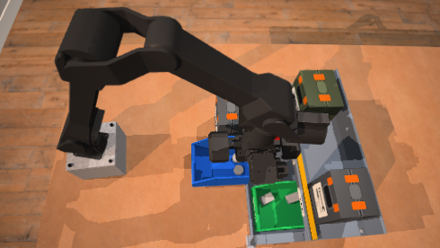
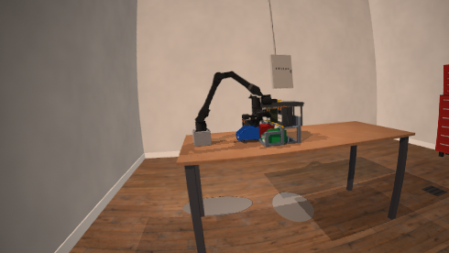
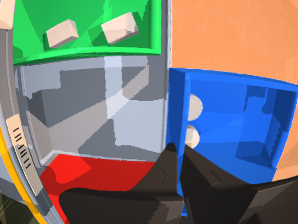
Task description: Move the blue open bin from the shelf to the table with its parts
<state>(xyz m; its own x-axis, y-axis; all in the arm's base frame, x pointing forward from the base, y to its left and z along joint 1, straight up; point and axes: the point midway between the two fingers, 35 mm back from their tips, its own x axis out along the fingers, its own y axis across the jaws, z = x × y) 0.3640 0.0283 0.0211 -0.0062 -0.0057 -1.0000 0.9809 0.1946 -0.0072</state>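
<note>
The blue open bin is held upright just above the table, just left of the shelf's front edge. Round grey parts lie inside it by its near wall. My gripper reaches down over the bin's shelf-side wall and is shut on that thin blue wall. In the top view the wrist hides the fingertips.
The grey shelf stands right of the bin. It holds a green bin with pale parts, a red bin, a dark green case and grey cases. The arm's base block stands at the left.
</note>
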